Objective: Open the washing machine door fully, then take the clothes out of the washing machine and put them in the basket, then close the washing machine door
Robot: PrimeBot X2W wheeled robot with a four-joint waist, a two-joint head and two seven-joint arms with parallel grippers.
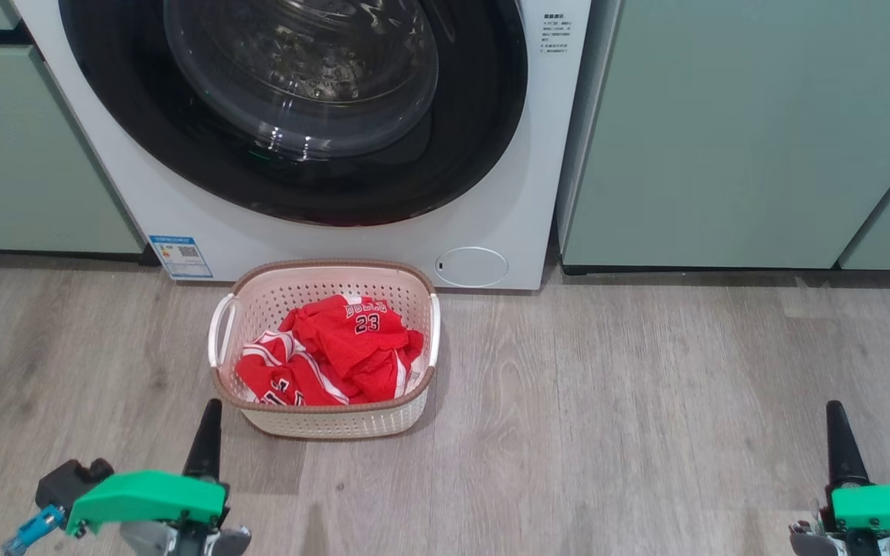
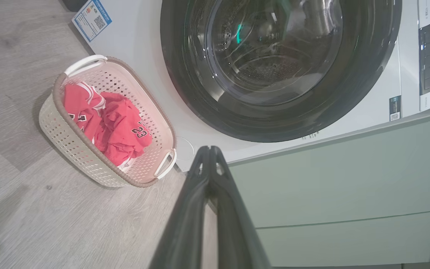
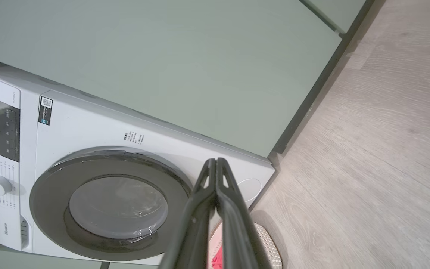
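The white washing machine (image 1: 491,193) stands ahead with its round black-rimmed door (image 1: 290,108) shut flat against the front. On the floor before it sits the cream basket (image 1: 329,421), and the red clothes (image 1: 329,347) with the number 23 lie heaped inside. My left gripper (image 1: 209,413) rests low at the lower left, just short of the basket's near left corner, shut and empty. Low at the lower right, well clear of the basket, my right gripper (image 1: 835,417) is shut and empty too. Both wrist views show the door (image 2: 274,63) (image 3: 114,203) shut and the fingertips pressed together.
Pale green cabinets (image 1: 738,131) flank the washer on both sides. Grey wood-look floor (image 1: 646,401) stretches wide to the right of the basket. A blue energy label (image 1: 181,256) and a small round cover (image 1: 472,266) mark the washer's lower front.
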